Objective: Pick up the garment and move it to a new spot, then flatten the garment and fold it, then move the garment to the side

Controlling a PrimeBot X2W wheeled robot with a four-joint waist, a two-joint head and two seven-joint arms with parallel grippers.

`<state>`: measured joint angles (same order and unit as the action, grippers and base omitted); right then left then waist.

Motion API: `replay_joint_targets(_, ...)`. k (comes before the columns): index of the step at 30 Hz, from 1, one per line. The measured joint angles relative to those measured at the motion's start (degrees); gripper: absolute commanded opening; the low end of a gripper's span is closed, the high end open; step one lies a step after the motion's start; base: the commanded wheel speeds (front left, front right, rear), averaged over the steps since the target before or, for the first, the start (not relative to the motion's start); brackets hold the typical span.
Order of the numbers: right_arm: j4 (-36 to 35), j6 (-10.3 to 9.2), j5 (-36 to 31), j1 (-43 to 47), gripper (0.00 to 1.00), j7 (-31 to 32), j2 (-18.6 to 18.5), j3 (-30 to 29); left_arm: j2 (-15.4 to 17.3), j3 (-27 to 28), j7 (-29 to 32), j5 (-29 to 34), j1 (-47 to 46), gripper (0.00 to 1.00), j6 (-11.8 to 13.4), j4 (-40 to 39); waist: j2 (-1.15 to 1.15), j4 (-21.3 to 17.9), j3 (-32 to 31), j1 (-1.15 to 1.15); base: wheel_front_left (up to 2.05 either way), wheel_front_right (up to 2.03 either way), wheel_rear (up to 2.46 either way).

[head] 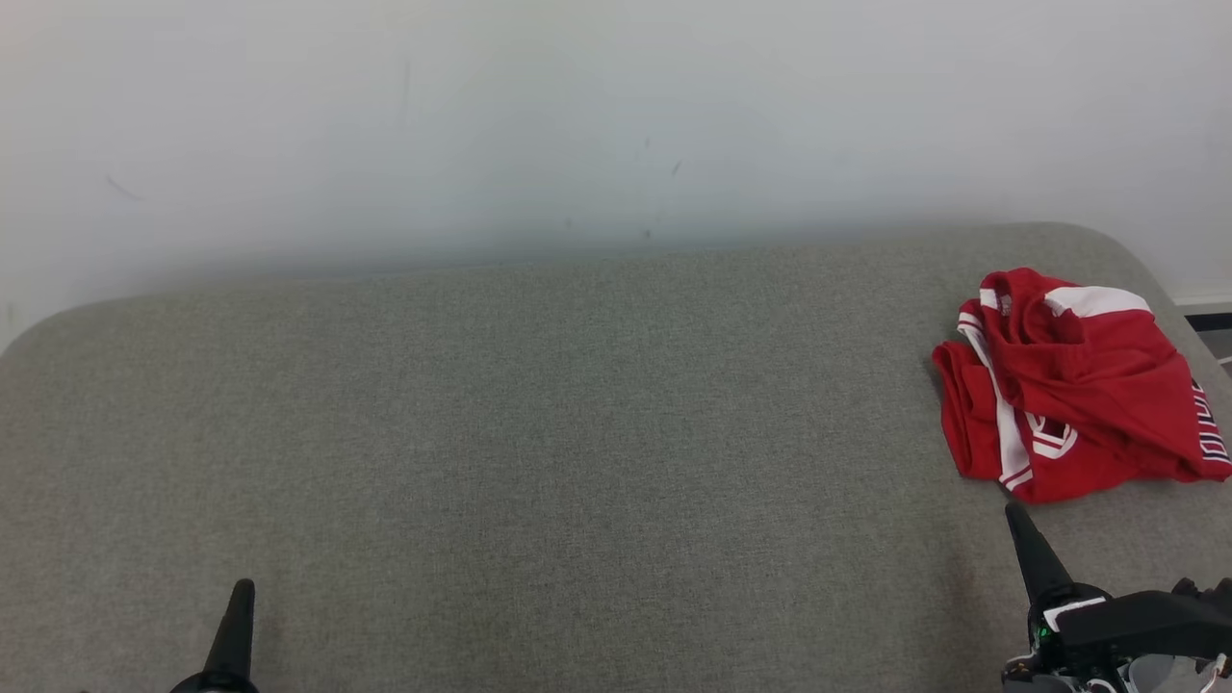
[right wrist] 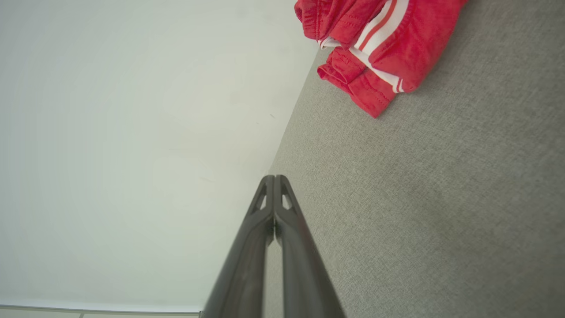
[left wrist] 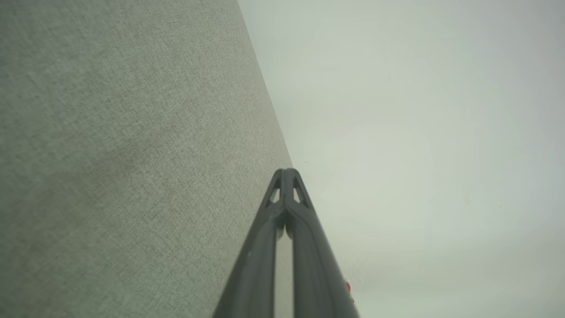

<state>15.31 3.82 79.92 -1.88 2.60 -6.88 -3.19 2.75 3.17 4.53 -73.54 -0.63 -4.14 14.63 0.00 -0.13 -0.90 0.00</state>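
The garment (head: 1076,390) is red with white stripes and lies crumpled in a heap at the far right of the grey fabric surface (head: 539,433). In the right wrist view the garment (right wrist: 375,39) fills the upper right corner. My right gripper (head: 1015,515) is shut and empty, its tips just short of the heap's near edge; its tips meet in the right wrist view (right wrist: 274,177). At the lower left, far from the cloth, my left gripper (head: 244,585) is shut on nothing, fingers pressed together in its own wrist view (left wrist: 287,170).
A pale wall (head: 597,125) rises directly behind the grey surface. The surface's rounded right corner (head: 1136,252) curves just past the garment, with a strip of dark floor (head: 1215,332) beyond it. Bare grey fabric stretches across the middle and left.
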Motion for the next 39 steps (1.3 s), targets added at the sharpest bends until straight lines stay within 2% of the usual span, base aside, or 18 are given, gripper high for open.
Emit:
replay_joint_targets(20, 1.5, 2.80, 11.5, -2.4, 0.00, 3.9, 4.1, -4.3, -0.5, 2.0, 1.8, -17.5, -4.1, 0.00, -3.0, 2.4, 0.00, 0.1, 1.0, 0.00, 0.00, 0.00, 0.00)
replay_joint_targets(39, 1.6, 2.82, 11.8, -2.5, 0.00, 4.0, 4.2, -4.4, -0.6, 2.0, 1.8, -17.8, -4.4, 0.00, -3.0, 2.5, 0.00, 0.1, 1.0, 0.00, 0.00, 0.00, 0.00)
